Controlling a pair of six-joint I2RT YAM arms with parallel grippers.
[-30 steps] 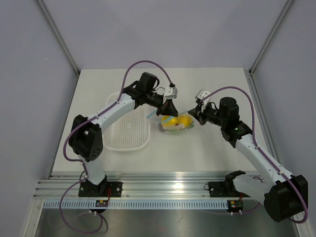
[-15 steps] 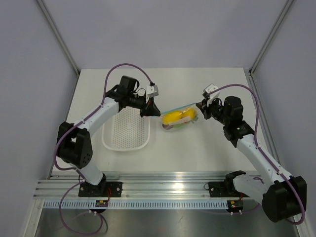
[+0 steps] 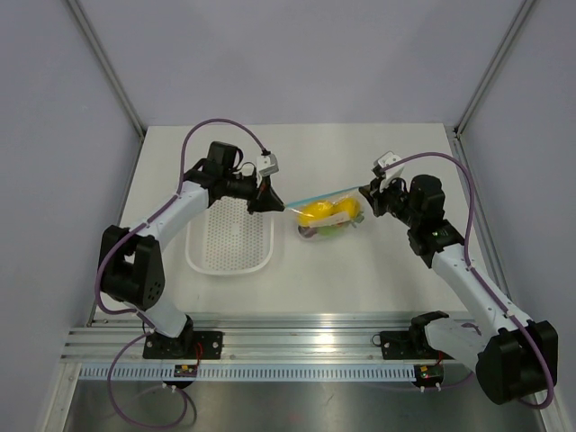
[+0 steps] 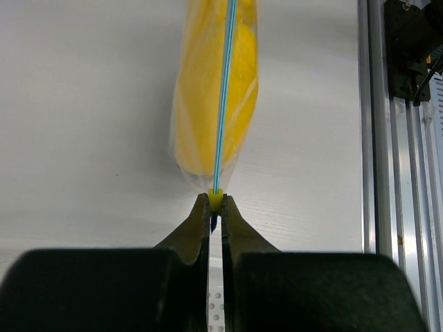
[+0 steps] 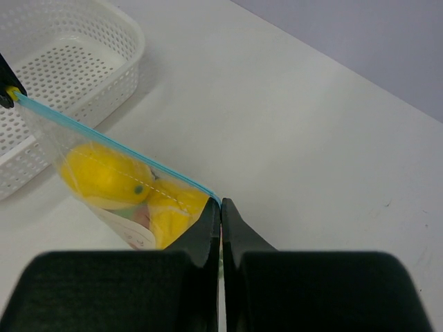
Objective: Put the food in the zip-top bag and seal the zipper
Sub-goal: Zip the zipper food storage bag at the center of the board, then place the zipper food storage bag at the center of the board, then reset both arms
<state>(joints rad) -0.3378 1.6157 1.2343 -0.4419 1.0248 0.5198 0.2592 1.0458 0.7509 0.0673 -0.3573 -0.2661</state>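
Where the top view looks down, I see the zip-top bag (image 3: 328, 219) near the middle of the tabletop (image 3: 360, 279), nearer the far edge than the near one, strung between both arms. The left fingers (image 3: 273, 205) hold its left end and the right fingers (image 3: 364, 202) its right end. A white basket (image 3: 229, 247) sits toward the left edge.

Left wrist view: the left fingers are pinching a small yellow slider (image 4: 216, 199) at the end of the zipper (image 4: 223, 104), a single blue line over the yellow food (image 4: 197, 124).

Right wrist view: the right fingers are pressed together on the bag's corner, where the zipper ends. Two yellow fruits (image 5: 104, 176) show through the plastic, with the basket beyond.
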